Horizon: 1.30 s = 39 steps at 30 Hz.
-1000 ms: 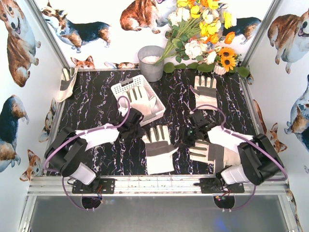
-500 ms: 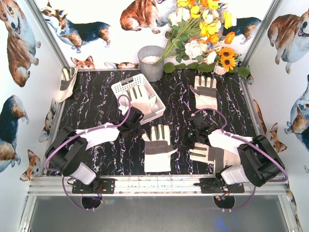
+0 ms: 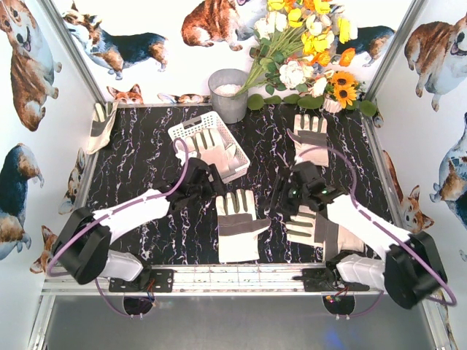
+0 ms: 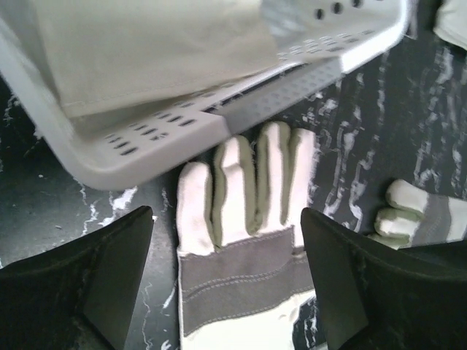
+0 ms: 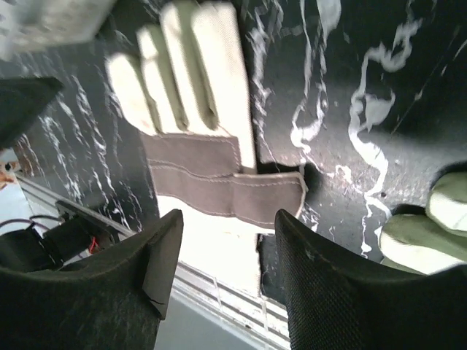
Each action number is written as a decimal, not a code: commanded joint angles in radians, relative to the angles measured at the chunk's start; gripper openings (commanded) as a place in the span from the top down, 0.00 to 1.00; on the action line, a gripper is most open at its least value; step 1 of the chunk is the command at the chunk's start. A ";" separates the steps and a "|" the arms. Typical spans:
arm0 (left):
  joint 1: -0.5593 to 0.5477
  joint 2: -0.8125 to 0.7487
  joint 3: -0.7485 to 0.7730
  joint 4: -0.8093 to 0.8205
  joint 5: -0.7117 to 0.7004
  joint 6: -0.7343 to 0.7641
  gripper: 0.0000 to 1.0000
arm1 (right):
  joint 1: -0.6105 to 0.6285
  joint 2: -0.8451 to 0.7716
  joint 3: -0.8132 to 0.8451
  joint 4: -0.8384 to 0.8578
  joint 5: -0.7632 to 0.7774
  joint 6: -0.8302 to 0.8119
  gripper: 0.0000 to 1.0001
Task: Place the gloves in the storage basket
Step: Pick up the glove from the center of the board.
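On table [image 3: 139,175], centre glove [image 3: 237,222] lies flat just beside storage basket [image 3: 191,131], second glove [image 3: 217,154] inside. Left pincer [image 4: 226,219], right pincer [image 5: 228,219] both open, empty, flanking centre glove. Risk: pincers collide reaching same glove; flat fabric slips pinch.

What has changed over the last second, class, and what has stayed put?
The left arm and right arm drew back and rose, elbows swinging outward toward the near edge. The left gripper and right gripper opened near the middle glove; neither holds anything. That glove shifted slightly left; the far glove and the storage basket stayed put.
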 commanded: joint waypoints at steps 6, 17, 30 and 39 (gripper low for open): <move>-0.019 -0.180 0.071 -0.067 0.039 0.192 0.08 | -0.118 -0.140 0.248 -0.230 0.199 -0.247 0.40; 0.212 -0.181 0.228 -0.257 0.043 0.414 0.04 | -0.180 -0.054 0.384 -0.289 0.313 -0.380 0.33; 0.663 -0.312 0.061 -0.167 0.046 0.507 0.03 | -0.335 0.252 0.456 -0.112 0.430 -0.506 0.24; 0.670 -0.292 0.096 -0.243 -0.057 0.568 0.01 | -0.381 0.555 0.655 -0.070 0.485 -0.541 0.26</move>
